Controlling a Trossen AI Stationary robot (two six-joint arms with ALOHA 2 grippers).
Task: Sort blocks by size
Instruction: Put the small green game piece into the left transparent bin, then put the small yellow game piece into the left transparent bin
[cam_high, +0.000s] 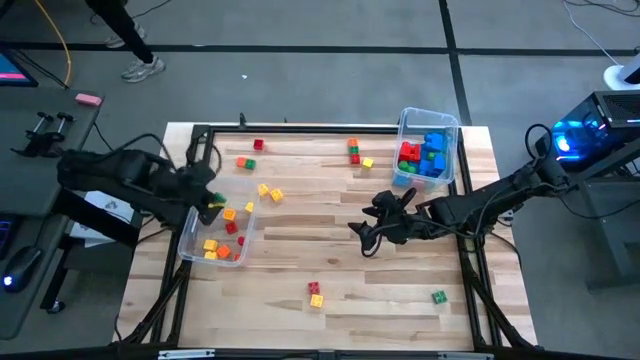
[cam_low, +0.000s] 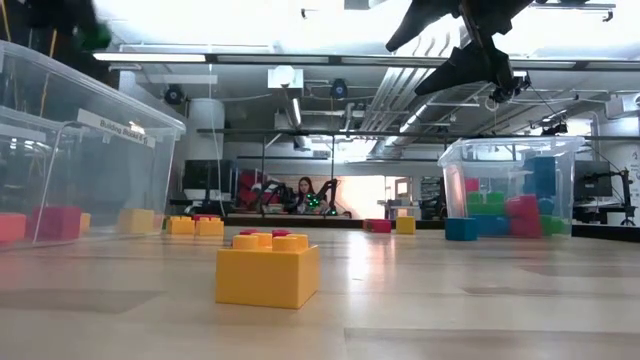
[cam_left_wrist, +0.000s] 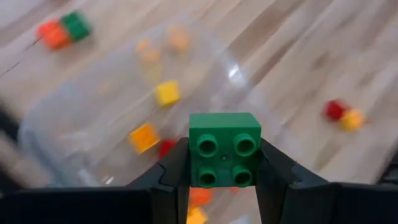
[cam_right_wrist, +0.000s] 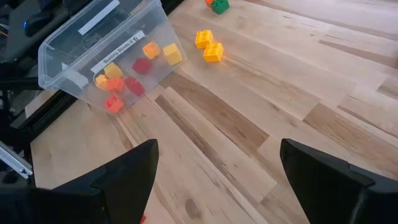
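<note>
High view: left claw (cam_high: 210, 200) over bin (cam_high: 190, 240).

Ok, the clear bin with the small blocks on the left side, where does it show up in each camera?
High view: left bin, left of centre, under the left gripper.
Low view: far left, large and close.
Left wrist view: blurred, beyond the held green block, bin at.
Right wrist view: upper left, label facing the camera.
Shared landmark: the yellow pair of blocks beside the bin, also at.
</note>
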